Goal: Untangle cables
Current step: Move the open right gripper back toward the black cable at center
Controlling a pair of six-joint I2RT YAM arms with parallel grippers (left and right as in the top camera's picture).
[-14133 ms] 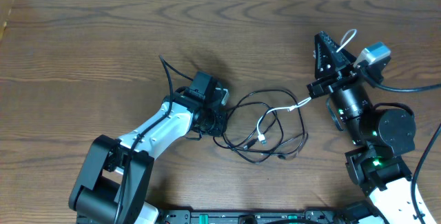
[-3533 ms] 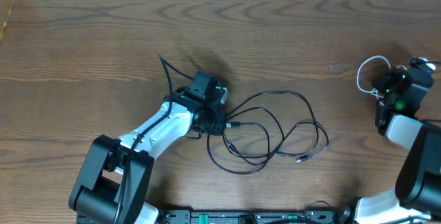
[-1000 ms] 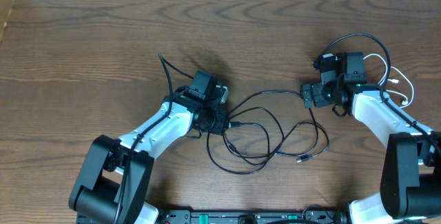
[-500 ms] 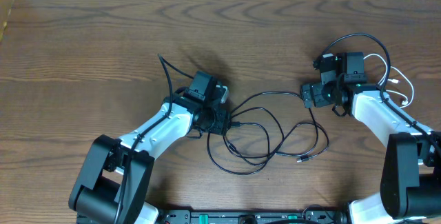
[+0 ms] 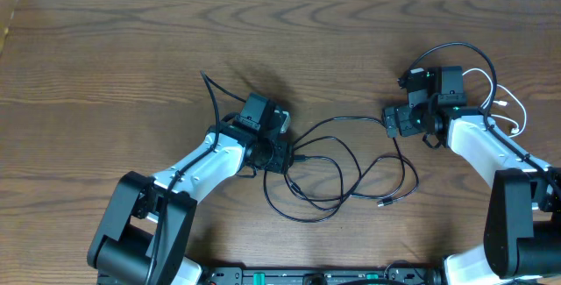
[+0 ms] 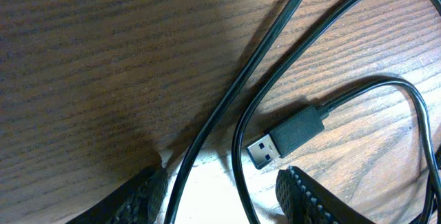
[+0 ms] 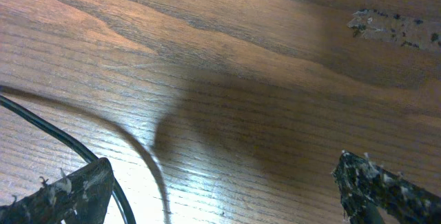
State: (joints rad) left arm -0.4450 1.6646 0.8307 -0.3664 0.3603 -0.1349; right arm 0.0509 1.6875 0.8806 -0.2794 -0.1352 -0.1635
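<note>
Several black cables (image 6: pixel 296 129) looped, overlapping; left hand (image 6: pixel 220 186) part-open astride them; right hand (image 7: pixel 220 182) wide.

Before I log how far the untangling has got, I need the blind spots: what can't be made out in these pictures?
- White cable, overhead: partly behind the right arm; plugs too small.
- Black cables, overhead: too thin to tell which strand lies on top at crossings.
- Left gripper: overhead, its own wrist covers the fingertips.
- USB plug, left wrist view: its cable leaves the frame.
</note>
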